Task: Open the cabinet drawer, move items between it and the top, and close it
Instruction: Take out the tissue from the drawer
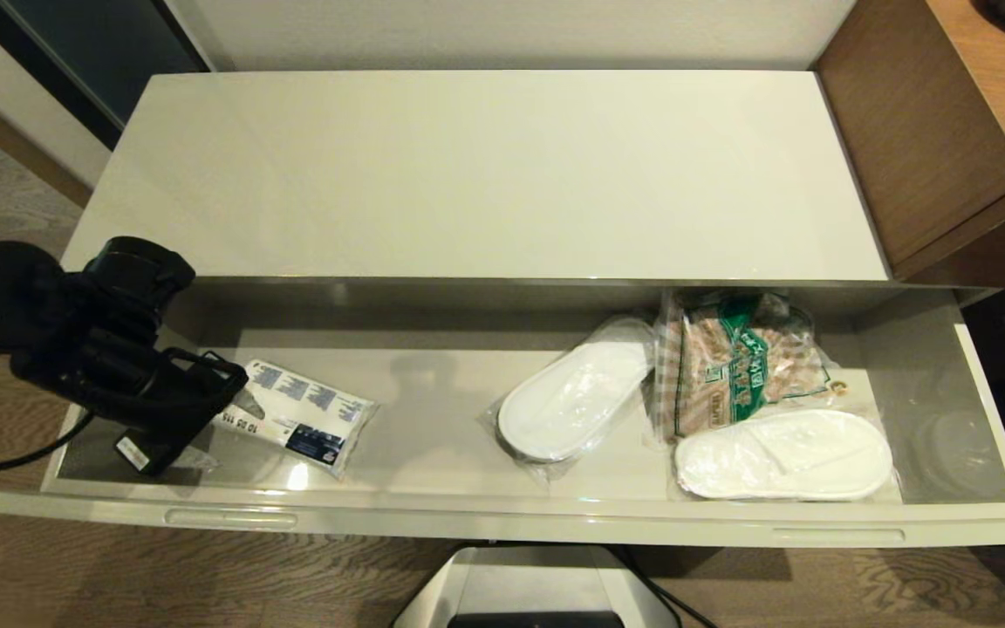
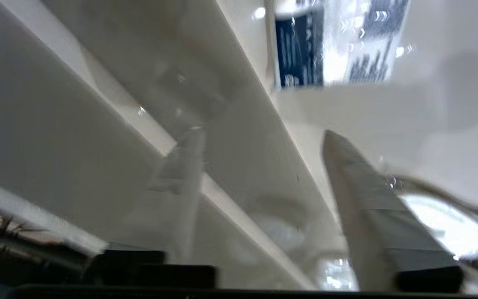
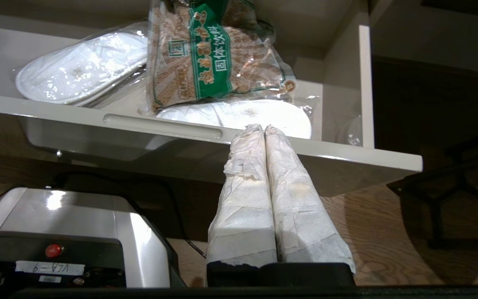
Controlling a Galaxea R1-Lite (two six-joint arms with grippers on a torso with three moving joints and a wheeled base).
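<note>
The left arm reaches down into the left end of the drawer (image 1: 502,515), which is pulled all the way out. The left gripper (image 2: 259,137) points at the drawer floor with its fingers (image 2: 371,207) spread wide, and nothing sits between them. It hangs just beside the near left corner of the small white packet (image 1: 297,417). I cannot tell if it touches the packet.

The right arm does not show in the head view. Its own camera shows the right gripper (image 3: 264,131) low in front of the drawer, under the front edge and near the right slot handle (image 3: 162,126). Its two wrapped fingers (image 3: 245,191) are pressed tight together and hold nothing.

Inside the drawer, the packet lies flat at the left end. In the middle lies a white slipper (image 1: 577,397) in clear wrap. At the right end is the big clear bag (image 1: 734,362) with green print and brown stuff inside. Its far end goes back under the top (image 1: 485,174). A second slipper (image 1: 782,455) lies in front of the bag, and its back edge lies over the bag's near edge.

A brown wood unit (image 1: 947,131) stands to the right of the cabinet.
</note>
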